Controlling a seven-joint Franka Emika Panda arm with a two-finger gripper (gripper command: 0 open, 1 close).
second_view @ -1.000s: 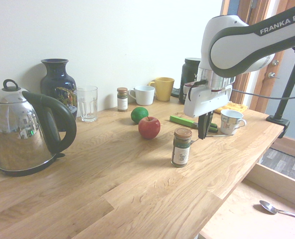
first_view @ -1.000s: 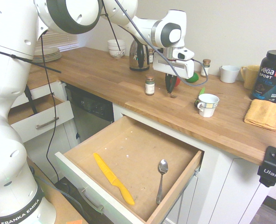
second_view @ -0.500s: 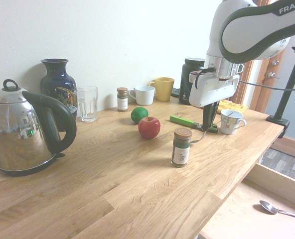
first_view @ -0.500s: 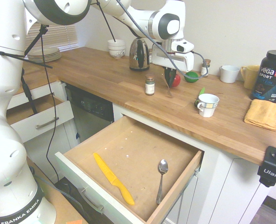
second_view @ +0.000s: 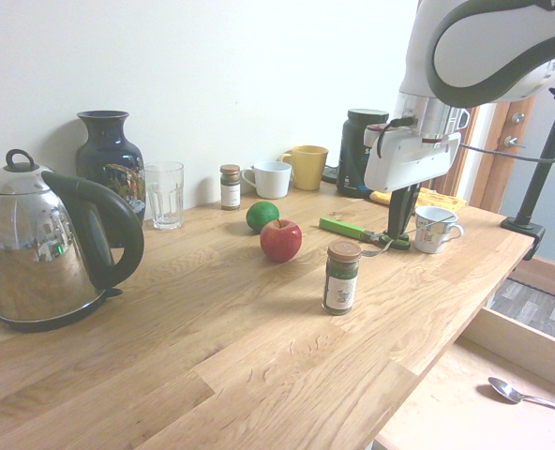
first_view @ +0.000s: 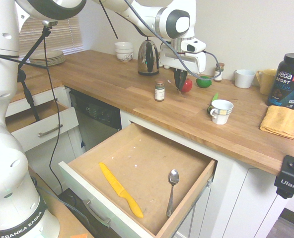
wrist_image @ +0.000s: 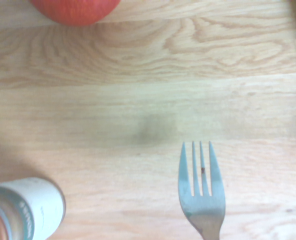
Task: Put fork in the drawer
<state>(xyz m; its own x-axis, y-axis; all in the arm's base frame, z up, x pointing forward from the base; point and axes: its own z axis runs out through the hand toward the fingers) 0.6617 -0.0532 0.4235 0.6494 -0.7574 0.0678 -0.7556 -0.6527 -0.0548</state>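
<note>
The gripper (second_view: 399, 230) is squeezed tight on the fork (wrist_image: 201, 190) and holds it up in the air above the counter (first_view: 137, 94), near its front edge. The fork hangs between the spice jar (second_view: 340, 277) and the white cup (second_view: 434, 229). The big drawer (first_view: 137, 163) under that edge is pulled open, with a yellow knife (first_view: 120, 189) and a spoon (first_view: 172, 191) inside.

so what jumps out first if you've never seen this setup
The white arm's hand hangs above the wooden countertop, shut on a silver fork that is held roughly level, between a red apple and a spice jar. Below, the big drawer stands wide open, holding a yellow knife and a spoon.
</note>
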